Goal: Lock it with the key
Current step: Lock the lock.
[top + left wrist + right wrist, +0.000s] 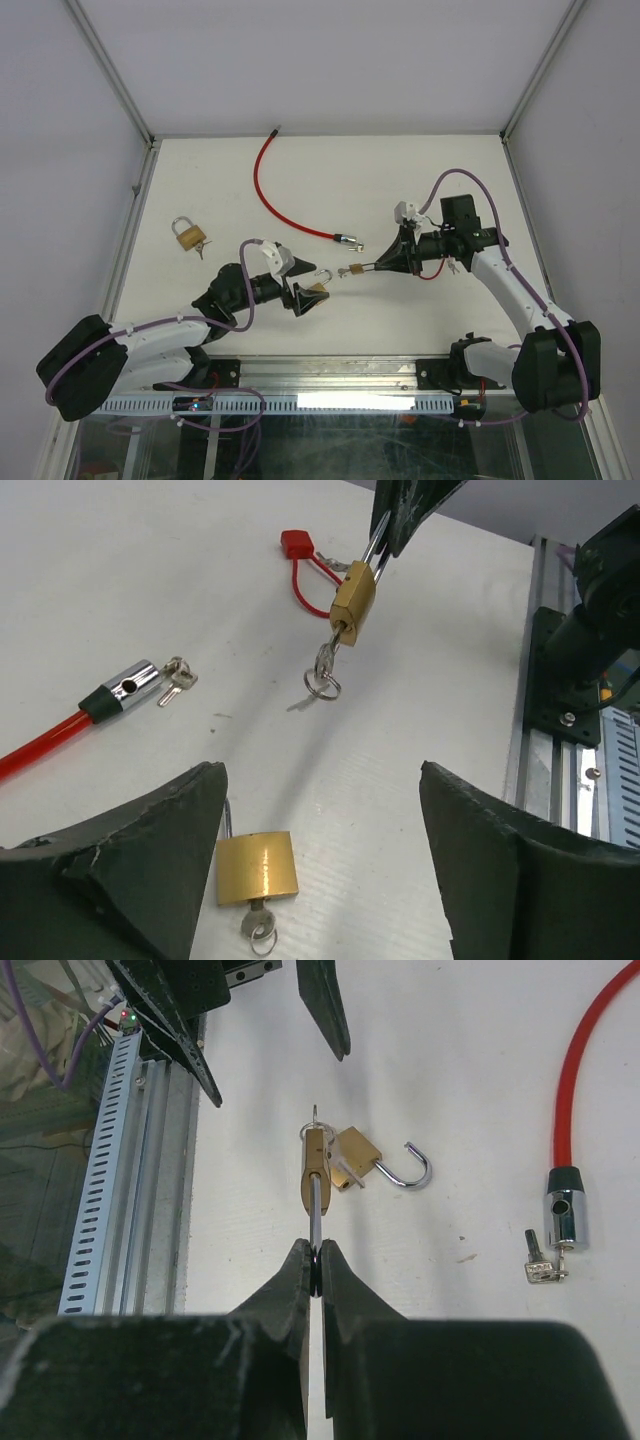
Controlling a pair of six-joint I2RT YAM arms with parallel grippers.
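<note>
Far-left padlock (187, 234): top view only

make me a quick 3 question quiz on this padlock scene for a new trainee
1. True or false: the left gripper is clamped on the table padlock.
2. How many brass padlocks show in the top view? A one, B two, C three.
3. Fill in: the right gripper holds the raised padlock by its ____.
Key: 1 false, it stands open; 2 C, counting the spare padlock at far left; 3 shackle.
</note>
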